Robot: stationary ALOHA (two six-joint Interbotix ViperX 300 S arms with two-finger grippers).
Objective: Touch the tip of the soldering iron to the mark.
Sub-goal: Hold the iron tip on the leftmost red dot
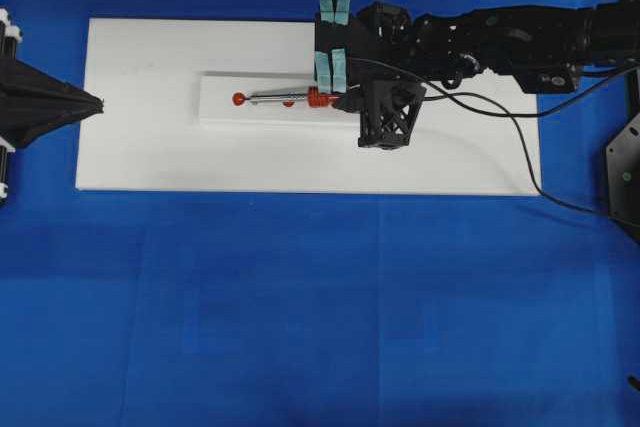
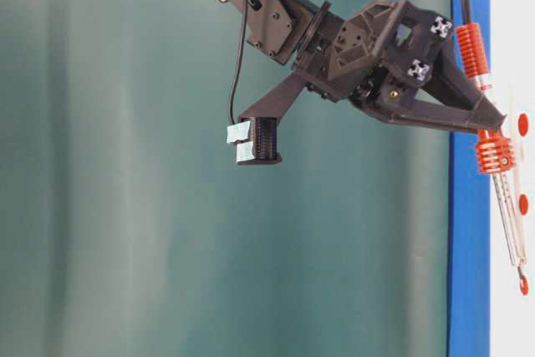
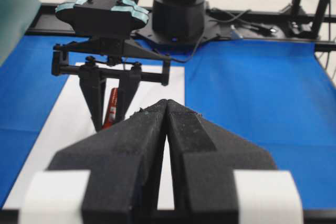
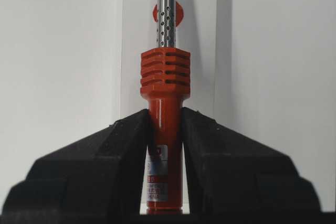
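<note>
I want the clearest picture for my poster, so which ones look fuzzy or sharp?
Right wrist view: sharpest, with the soldering iron handle crisp in the right hand, print still too small to read. Left wrist view: the left hand fills the front, soft and grainy, the background mildly blurred. Overhead view: even light, soft shadows along the white board. Table-level view: looks turned sideways.

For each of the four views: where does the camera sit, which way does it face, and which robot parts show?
Overhead: looks straight down on the white board; right gripper holds the soldering iron; left gripper at the left edge.
Table-level: side-on, rotated; right arm and iron.
Left wrist: looks over its shut jaws toward the right arm.
Right wrist: looks along the iron, jaws clamping its handle.
Shared: all four show the iron.
</note>
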